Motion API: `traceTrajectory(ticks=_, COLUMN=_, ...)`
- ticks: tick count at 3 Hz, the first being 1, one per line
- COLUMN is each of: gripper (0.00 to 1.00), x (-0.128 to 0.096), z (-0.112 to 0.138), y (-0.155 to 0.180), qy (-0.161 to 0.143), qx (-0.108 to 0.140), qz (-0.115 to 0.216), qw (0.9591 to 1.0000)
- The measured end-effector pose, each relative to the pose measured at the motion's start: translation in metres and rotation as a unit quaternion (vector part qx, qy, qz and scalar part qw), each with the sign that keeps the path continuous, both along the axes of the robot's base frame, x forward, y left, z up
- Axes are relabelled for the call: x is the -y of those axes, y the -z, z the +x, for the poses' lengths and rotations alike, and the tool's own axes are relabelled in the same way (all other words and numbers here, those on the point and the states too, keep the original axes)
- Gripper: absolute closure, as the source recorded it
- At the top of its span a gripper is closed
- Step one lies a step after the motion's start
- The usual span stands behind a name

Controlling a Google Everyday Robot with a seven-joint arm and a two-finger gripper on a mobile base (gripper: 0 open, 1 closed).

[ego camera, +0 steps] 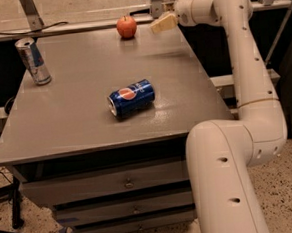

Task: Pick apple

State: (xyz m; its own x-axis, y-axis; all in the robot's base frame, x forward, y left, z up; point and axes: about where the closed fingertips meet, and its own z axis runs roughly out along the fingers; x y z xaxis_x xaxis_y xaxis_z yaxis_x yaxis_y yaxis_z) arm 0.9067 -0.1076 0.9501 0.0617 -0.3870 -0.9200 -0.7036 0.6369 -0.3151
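The small red-orange apple [126,26] sits at the far edge of the grey table [81,123], a little right of the middle. My gripper [162,23] hangs at the far right corner of the table, just right of the apple and well above its height. A clear gap separates it from the apple, and it holds nothing that I can see. The white arm [247,56] comes up from the lower right and bends back over the table's right side.
A blue soda can [131,97] lies on its side mid-table. A slim silver and blue can [33,61] stands upright at the far left. A metal rail [79,27] runs behind the table. Drawers [125,182] sit under the tabletop.
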Motion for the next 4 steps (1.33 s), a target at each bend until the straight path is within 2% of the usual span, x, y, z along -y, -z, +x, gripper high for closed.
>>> traceTrajectory(ticks=1, gripper=0.0, x=0.017, z=-0.02, y=-0.031, qy=-0.011, qx=0.032, qz=-0.026, qw=0.9991)
traceTrajectory(ticks=2, gripper=0.0, x=0.019, z=-0.038, y=-0.053, qy=-0.029, qx=0.057, qz=-0.068, qw=0.9957)
traceTrajectory(ticks=3, gripper=0.0, x=0.009, z=-0.05, y=-0.06, qy=-0.033, qx=0.04, qz=-0.12, qw=0.9914)
traceTrajectory(ticks=4, gripper=0.0, x=-0.015, z=-0.06, y=-0.051, qy=-0.042, qx=-0.004, qz=-0.186, qw=0.9817)
